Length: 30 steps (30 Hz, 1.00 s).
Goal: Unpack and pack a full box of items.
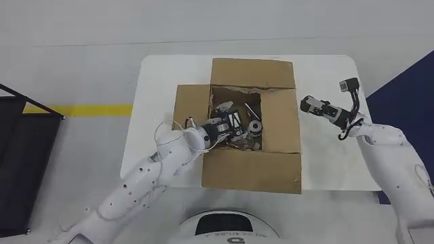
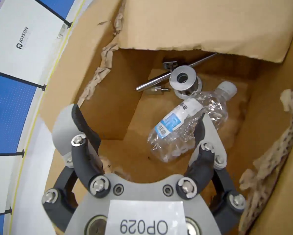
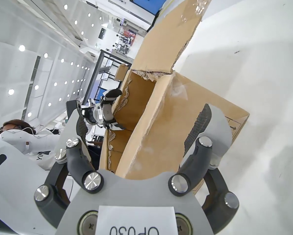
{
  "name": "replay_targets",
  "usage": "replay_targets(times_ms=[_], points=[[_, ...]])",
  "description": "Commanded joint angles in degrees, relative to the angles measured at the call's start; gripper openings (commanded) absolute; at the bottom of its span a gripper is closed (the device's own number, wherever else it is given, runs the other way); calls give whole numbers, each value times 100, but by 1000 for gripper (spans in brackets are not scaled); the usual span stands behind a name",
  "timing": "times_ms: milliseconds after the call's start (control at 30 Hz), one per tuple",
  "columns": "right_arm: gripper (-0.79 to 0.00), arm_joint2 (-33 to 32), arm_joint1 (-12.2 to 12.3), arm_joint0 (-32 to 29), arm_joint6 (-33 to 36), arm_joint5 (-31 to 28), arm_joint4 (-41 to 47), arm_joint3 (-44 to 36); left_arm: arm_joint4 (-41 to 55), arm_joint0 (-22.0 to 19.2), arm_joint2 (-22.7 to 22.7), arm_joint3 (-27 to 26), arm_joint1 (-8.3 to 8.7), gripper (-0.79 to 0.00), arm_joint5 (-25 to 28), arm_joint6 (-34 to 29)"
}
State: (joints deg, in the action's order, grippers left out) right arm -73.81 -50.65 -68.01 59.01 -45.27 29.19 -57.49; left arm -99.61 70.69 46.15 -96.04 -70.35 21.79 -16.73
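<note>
The left gripper [image 2: 140, 121] is nearest. It hangs inside the cardboard box [image 1: 278, 118] with its two fingers spread wide, and it holds nothing. The box stands in the middle of the tabletop [image 1: 169, 74], with its flaps folded outward and torn along the edges.

Below this gripper, on the floor of the box, lies a clear plastic bottle [image 2: 188, 125]. It is on its side and crumpled, with a white cap and a blue and white label. One finger is just beside its body, but I cannot tell if it touches.

I judge the bottle to be very light and soft. It looks empty, so its thin wall will bend under pressure, and the smooth plastic may slip or spring out. A gentle hold across the body at the label seems best, or near the neck, where the bottle is stiffer.

Behind the cap is a metal spool [image 2: 184, 80], and it seems to touch the bottle's shoulder. A thin metal rod [image 2: 161, 76] lies beside it. Both look hard, smooth and heavier.

The right gripper [image 3: 142, 113] is outside the box, over the tabletop near the right edge. Its fingers are also apart and it is empty.
</note>
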Motion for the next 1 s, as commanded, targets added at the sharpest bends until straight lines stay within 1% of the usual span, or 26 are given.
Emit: replay_targets(times_ms=[0, 167, 233, 333, 500, 600, 633, 667, 700, 733, 800, 867, 967], points=[[0, 88, -21, 81, -4, -5, 29, 99, 109, -190, -233, 252, -101, 0, -116, 18], [0, 215, -35, 178, -25, -25, 106, 263, 404, -599, -700, 778, -367, 0, -474, 301], [0, 237, -29, 189, -23, -24, 172, 298, 605, -725, -824, 920, -471, 0, -615, 495], [0, 270, -13, 192, 30, 29, 313, 307, 926, -851, -925, 1004, -595, 0, -762, 974], [0, 271, 51, 160, 244, 242, 722, 226, 1201, -938, -901, 1117, -699, 0, -931, 1887], [0, 184, 123, 88, 391, 388, 1020, 140, 1214, -971, -910, 1103, -743, 0, -980, 2192], [0, 145, 149, 67, 430, 428, 1092, 131, 1132, -992, -930, 1120, -754, 0, -991, 2188], [0, 102, 174, 50, 459, 457, 1149, 150, 931, -1037, -953, 1152, -760, 0, -1039, 2040], [0, 70, 195, 39, 478, 476, 1175, 157, 640, -1092, -958, 1213, -765, 0, -1207, 1796], [0, 46, 215, 32, 497, 495, 1191, 159, 429, -1105, -969, 1220, -780, 0, -1442, 1702], [0, 23, 246, 36, 535, 532, 1207, 165, 274, -1127, -938, 1374, -807, 0, -1713, 1600], [0, 39, 262, 84, 586, 584, 1217, 192, -99, -1204, -982, 1605, -839, 0, -1968, 1555], [0, 97, 269, 168, 644, 642, 1238, 237, -315, -1329, -1146, 1938, -930, 0, -1941, 1280]])
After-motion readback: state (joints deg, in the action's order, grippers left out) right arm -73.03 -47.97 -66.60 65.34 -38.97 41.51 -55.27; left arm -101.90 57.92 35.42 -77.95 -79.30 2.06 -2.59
